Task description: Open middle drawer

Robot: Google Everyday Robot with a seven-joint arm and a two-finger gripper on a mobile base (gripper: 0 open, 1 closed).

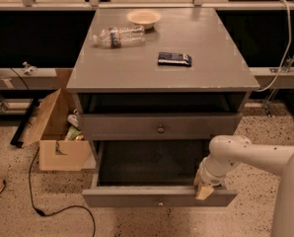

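The middle drawer (137, 197) is a wide shallow grey drawer with a small round knob (160, 202) at the centre of its front. It is pulled well out of the cabinet, and its dark empty inside (149, 162) shows. My gripper (204, 190) is at the end of the white arm (250, 154). It sits on the top edge of the drawer front, near its right end and right of the knob. Whatever lies below this drawer is hidden by it.
Above is another grey drawer front (127, 127) with a knob and a dark gap over it. On the cabinet top (211, 68) lie a plastic bottle (118, 35), a bowl (143, 17) and a dark packet (174, 59). A cardboard box (55, 132) and a floor cable (36, 201) are at the left.
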